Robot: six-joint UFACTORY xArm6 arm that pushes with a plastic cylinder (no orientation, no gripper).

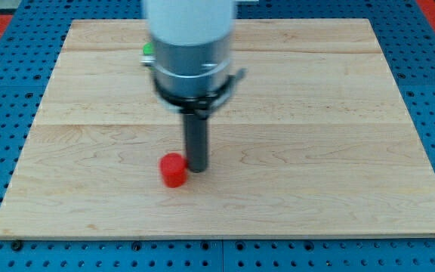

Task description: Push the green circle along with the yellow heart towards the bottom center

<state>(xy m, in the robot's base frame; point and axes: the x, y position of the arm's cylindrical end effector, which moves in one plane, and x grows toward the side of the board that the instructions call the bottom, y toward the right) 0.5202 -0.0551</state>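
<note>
Red block (174, 170) beside tool (198, 168); green block (148, 50) far above.

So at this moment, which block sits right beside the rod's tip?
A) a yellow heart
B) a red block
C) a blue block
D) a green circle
B: my tip stands just to the view's right of the red block, close against it. Only a sliver of green peeks out behind the arm near the view's top, and no yellow heart shows.

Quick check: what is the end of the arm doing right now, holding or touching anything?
My tip: no gripper, holds nothing; it sits right against the red block, on its right in the view. Contact cannot be told.
</note>
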